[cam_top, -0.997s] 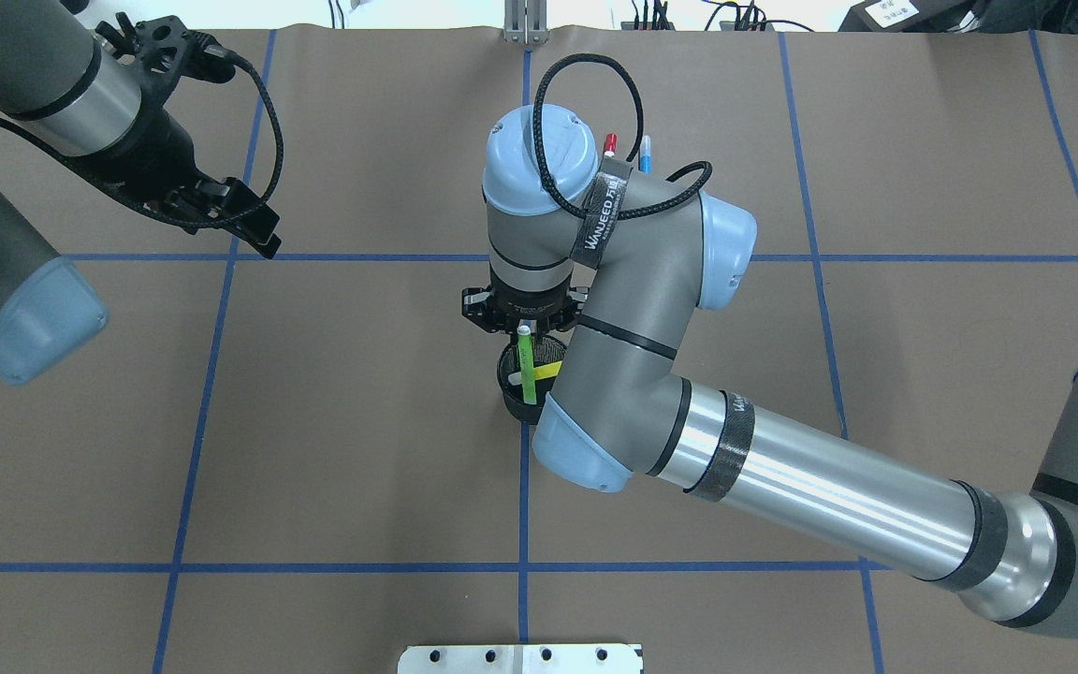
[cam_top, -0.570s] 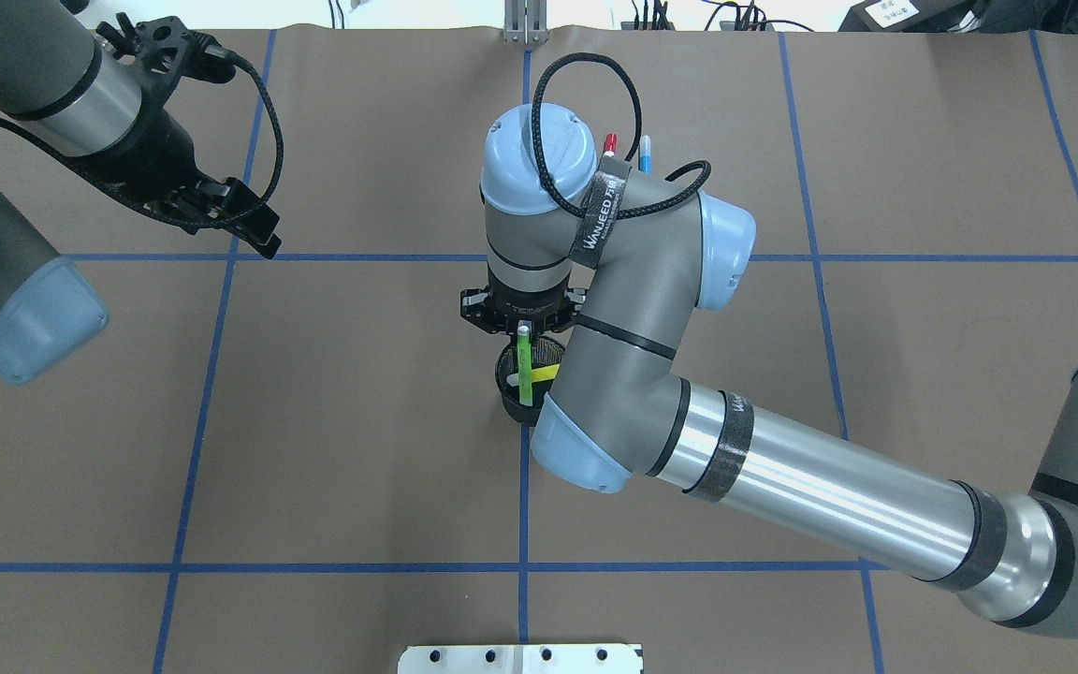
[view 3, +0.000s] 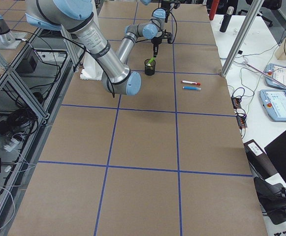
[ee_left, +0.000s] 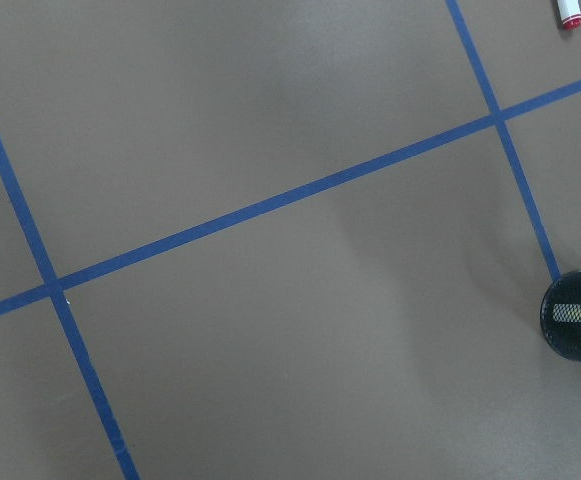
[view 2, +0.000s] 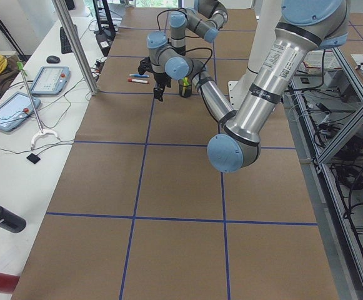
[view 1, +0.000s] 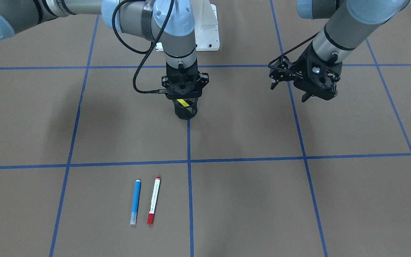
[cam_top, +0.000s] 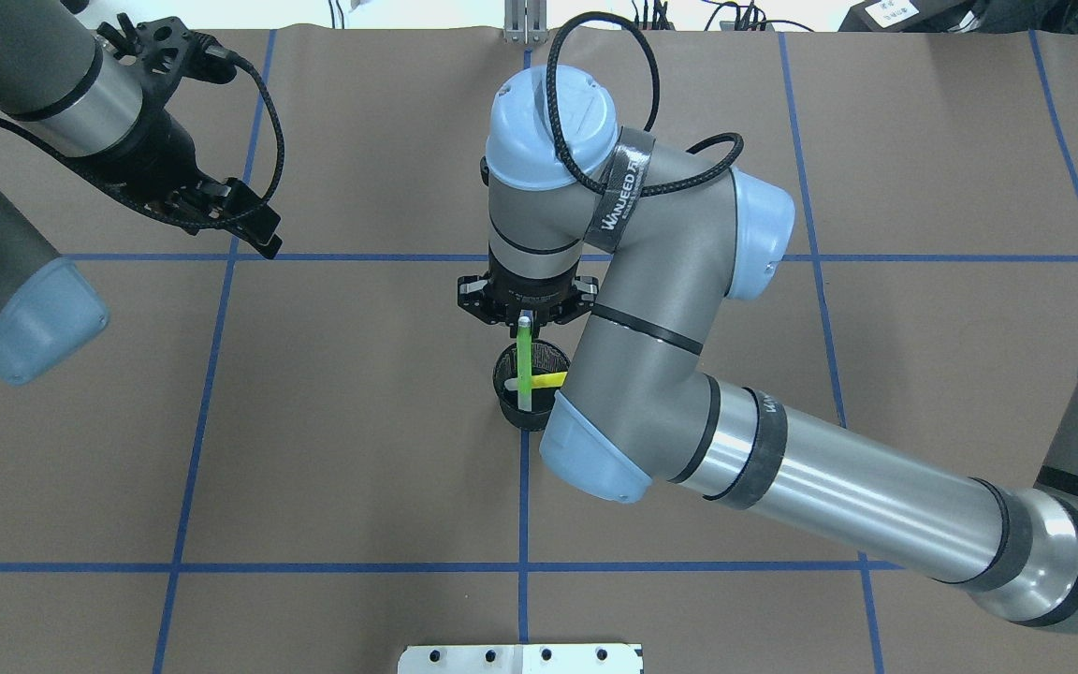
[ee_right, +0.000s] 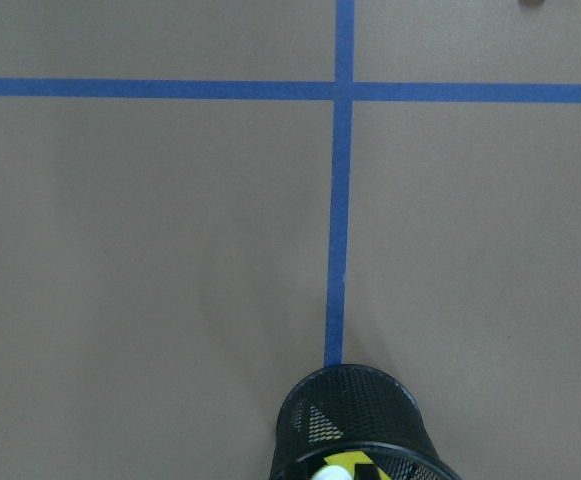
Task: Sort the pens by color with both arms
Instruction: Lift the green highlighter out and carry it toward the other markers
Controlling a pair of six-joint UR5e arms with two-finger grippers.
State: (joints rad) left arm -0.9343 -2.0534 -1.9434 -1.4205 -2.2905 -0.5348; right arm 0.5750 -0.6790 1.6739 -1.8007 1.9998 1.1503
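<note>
**Steadily upward: the green marker is coming out of the cup**

The right hand [cam_top: 524,323] hangs straight over the black mesh cup [cam_top: 505,398], which stands at the middle of the worktop [cam_top: 342,449] on the blue centre tape line. Its fingers look pressed onto the pale top end of the light green marker [cam_top: 524,360]. The marker's lower end is still inside the cup. The yellow marker [cam_top: 550,380] leans across the cup mouth, and in the overhead view it crosses the green one; whether they touch I cannot tell.

A marker like this is probably light and stiff, with a smooth round barrel that can slip or twist between flat fingers. Held at the very tip it is likely to swing, so a grip just under the cap, square across the barrel, would be surer. The lift should stay vertical so that the yellow marker is not dragged along.

The left hand [cam_top: 244,220] hovers, carrying nothing, toward the far-left corner of the worktop; its fingers are spread wide. The blue marker [view 1: 136,201] and the white marker with red ends [view 1: 153,200] lie side by side near the operators' edge, on the robot's right half.

Compared with a second ago, the right wrist looms larger in the overhead view and now hides those two markers. The green marker also shows more length and stands straighter. The left arm has not moved.
</note>
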